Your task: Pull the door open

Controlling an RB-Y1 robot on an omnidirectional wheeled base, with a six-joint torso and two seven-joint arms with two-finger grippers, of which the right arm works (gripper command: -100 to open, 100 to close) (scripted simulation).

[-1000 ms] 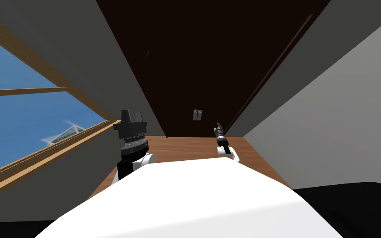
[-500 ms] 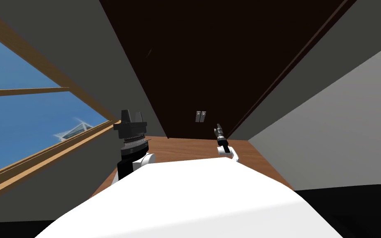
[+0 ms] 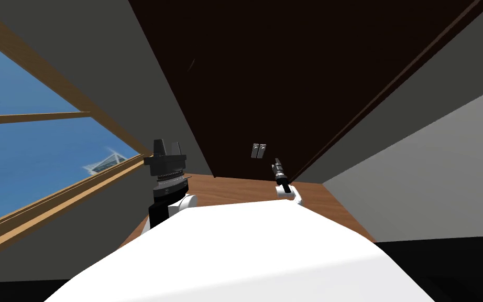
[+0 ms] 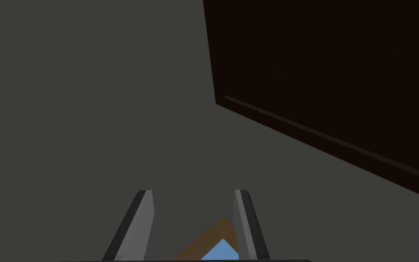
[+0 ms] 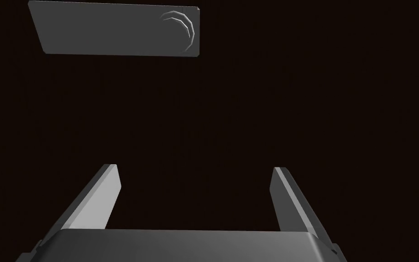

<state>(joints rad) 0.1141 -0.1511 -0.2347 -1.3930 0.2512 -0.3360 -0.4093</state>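
Note:
A dark brown door (image 3: 287, 68) stands straight ahead, with a small grey handle plate (image 3: 259, 151) low on it. My right gripper (image 3: 276, 163) points at the door just to the right of and below that plate. In the right wrist view it is open (image 5: 195, 169) with nothing between its fingers, close to the dark door face (image 5: 295, 100), and the grey plate (image 5: 113, 29) lies beyond the fingertips. My left gripper (image 3: 166, 147) is raised near the grey wall left of the door; it is open (image 4: 192, 193) and holds nothing.
A window (image 3: 31, 152) with a wooden frame and blue sky runs along the left wall. Grey walls (image 3: 434, 157) flank the door on both sides. A strip of wooden floor (image 3: 235, 189) lies between me and the door. A black area (image 3: 460, 267) sits at the bottom right.
The whole head view has shifted: the door looms larger and its handle plate has drifted right and down, so I have moved nearer. Both arms keep their pose.

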